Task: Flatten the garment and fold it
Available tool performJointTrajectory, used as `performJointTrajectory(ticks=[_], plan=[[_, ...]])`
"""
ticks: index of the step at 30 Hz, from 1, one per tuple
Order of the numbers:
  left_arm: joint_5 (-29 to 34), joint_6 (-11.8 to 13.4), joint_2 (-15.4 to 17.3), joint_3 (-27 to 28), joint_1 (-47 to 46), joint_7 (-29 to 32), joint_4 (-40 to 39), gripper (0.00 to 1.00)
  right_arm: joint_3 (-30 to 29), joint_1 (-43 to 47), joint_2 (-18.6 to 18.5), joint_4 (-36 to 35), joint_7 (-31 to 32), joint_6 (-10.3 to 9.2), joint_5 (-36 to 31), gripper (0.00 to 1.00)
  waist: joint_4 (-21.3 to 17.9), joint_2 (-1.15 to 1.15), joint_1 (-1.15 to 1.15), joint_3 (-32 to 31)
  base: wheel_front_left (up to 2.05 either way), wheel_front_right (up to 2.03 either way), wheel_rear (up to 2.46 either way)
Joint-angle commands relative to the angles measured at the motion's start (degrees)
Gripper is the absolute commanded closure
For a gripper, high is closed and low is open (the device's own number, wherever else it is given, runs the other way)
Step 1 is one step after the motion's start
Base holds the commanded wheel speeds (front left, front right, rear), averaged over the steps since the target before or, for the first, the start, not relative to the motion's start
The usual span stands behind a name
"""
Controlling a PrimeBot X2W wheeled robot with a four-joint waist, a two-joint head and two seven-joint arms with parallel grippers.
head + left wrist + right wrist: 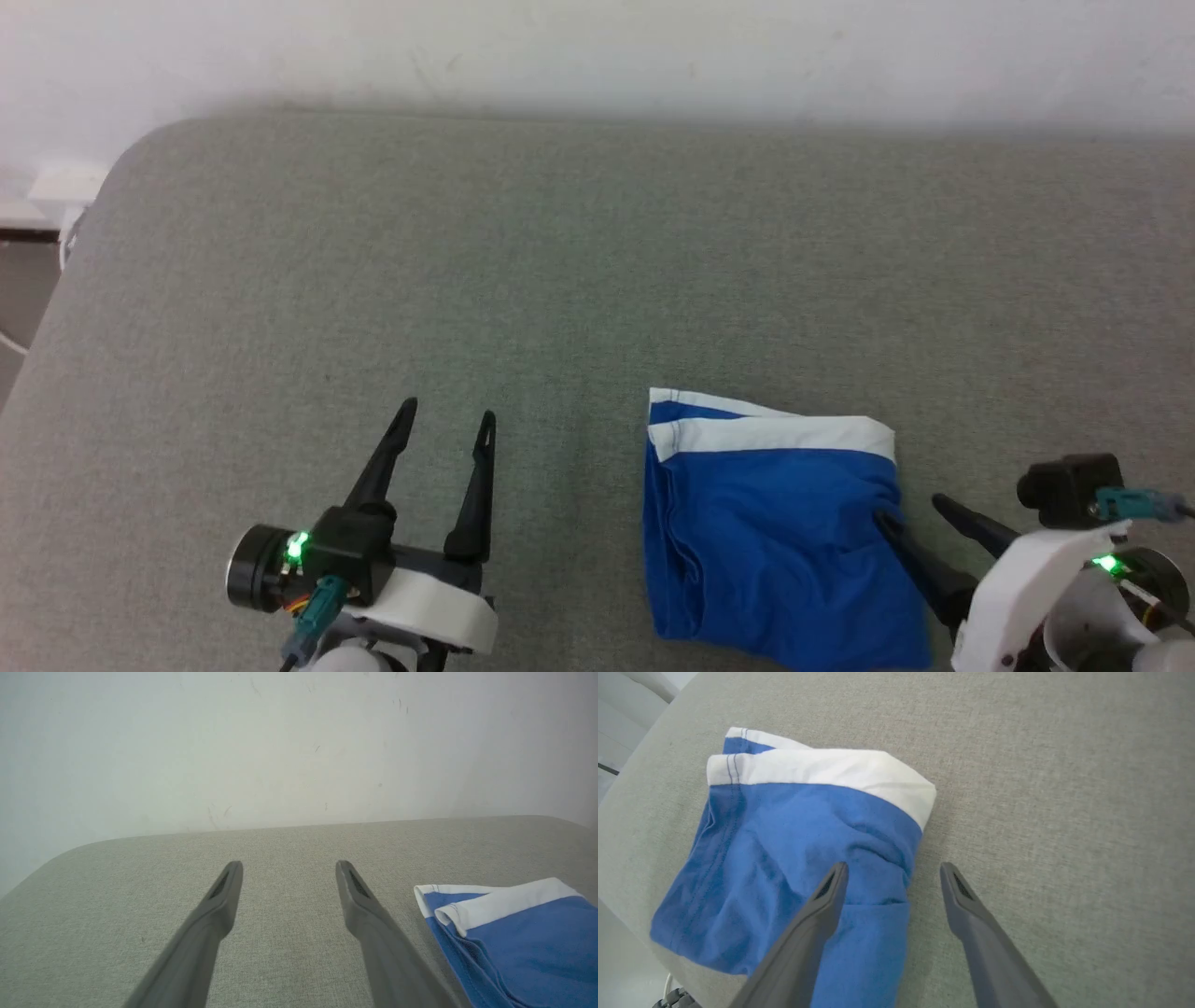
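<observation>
Garment (775, 541): one piece, folded into a squat blue packet, lying flat on the grey padded surface (597, 261), near-right area, with its near end at the near edge. Long axis runs roughly near-far, near end skewed a bit right. The white-banded end points far, with the band running left-right (a second, narrower white strip peeks out behind it at the far-left corner, so two white strips are visible). Stitched seam down the left side, a few creases along the right edge.

Left gripper (448, 411): jaws spread wide, nothing between them, over bare surface, well left of the garment.

Right gripper (907, 509): jaws also spread, holding nothing. It straddles the garment's right edge, with one finger over blue fabric and the other over grey surface. Can't tell if the finger touches the cloth.

Surroundings: white wall (597, 47) along the far side, small white object (65, 182) past the far-left corner.

Count: 1 garment, 2 grippers, 4 fingers.
</observation>
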Motion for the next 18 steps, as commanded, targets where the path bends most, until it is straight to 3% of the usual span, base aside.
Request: performJointTrajectory(ticks=[1, 14, 15, 16, 17, 18], plan=[[0.0, -0.21, -0.3, -0.27, -1.0, -0.27, 0.19, 0.0, 0.11, -1.37, 0.17, 0.75, 0.5, -0.04, 0.74, 0.0, 1.95, 0.0, -0.01, 1.95, 0.0, 0.0, 0.0], [-0.35, 0.46, -0.45, -2.0, -3.16, -0.27, 1.05, 0.0, 3.66, -6.58, 3.23, 13.94, 6.83, -0.04, 1.43, 0.0, 5.75, 0.0, -0.01, 4.49, 0.0, 0.0, 0.0], [-0.39, 0.53, -0.46, -2.02, -3.13, -0.27, 1.19, 0.0, 4.43, -6.57, 3.06, 14.53, 6.89, -0.04, 1.28, 0.12, 5.82, 0.0, -0.01, 4.27, 0.0, 0.0, 0.0], [-0.44, 0.61, -0.46, -2.02, -3.06, -0.27, 1.33, 0.0, 5.04, -6.55, 2.89, 15.07, 6.79, -0.04, 1.09, 0.56, 5.83, 0.0, -0.01, 3.98, 0.0, 0.0, 0.0], [-0.47, 0.69, -0.46, -1.99, -2.94, -0.27, 1.49, 0.0, 5.52, -6.58, 2.77, 15.56, 6.56, -0.04, 0.89, 0.85, 5.77, 0.0, -0.01, 3.61, 0.0, 0.0, 0.0], [-0.48, 0.76, -0.47, -1.97, -2.81, -0.27, 1.65, 0.0, 5.83, -6.66, 2.63, 15.96, 6.11, -0.04, 0.63, 1.0, 5.66, 0.0, -0.01, 3.21, 0.0, 0.0, 0.0]])
